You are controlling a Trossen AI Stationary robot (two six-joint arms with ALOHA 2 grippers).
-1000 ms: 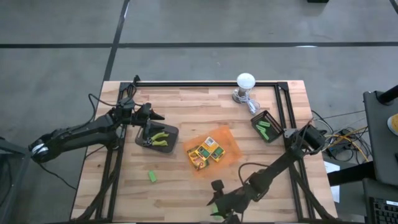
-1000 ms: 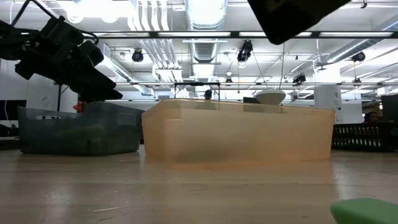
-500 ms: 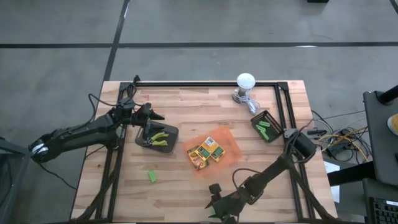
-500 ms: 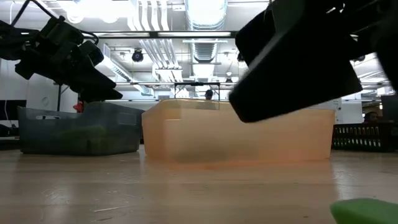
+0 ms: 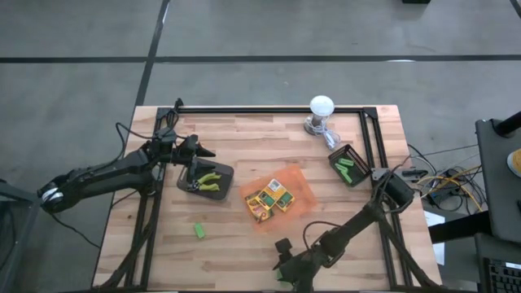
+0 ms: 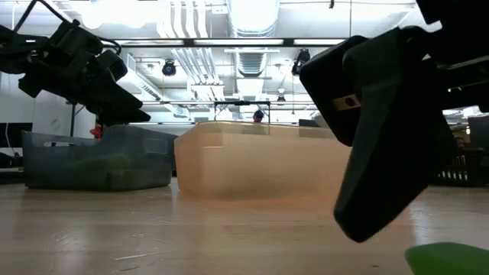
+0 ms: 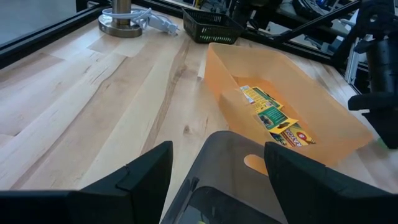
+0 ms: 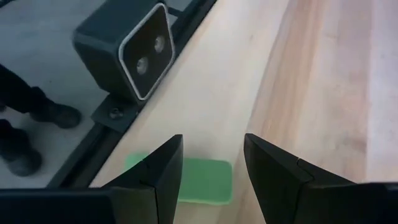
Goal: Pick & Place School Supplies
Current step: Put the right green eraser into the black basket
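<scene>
The wooden table (image 5: 244, 146) carries an orange tray (image 5: 299, 195) with about three crayon boxes (image 5: 269, 199) lying flat in it. A dark bin (image 5: 224, 181) holds one pair of pliers (image 5: 211, 179), handles pointing toward the tray; a black basket (image 5: 356, 156) holds green pieces (image 5: 346, 167). Two green pieces lie loose: one (image 5: 199, 231) left of the tray, another (image 8: 193, 180) at the near edge, its length pointing away from that edge. The right gripper (image 8: 208, 165) has come lower over it, fingers apart. The left gripper (image 5: 202, 152) waits spread over the bin, unmoved.
</scene>
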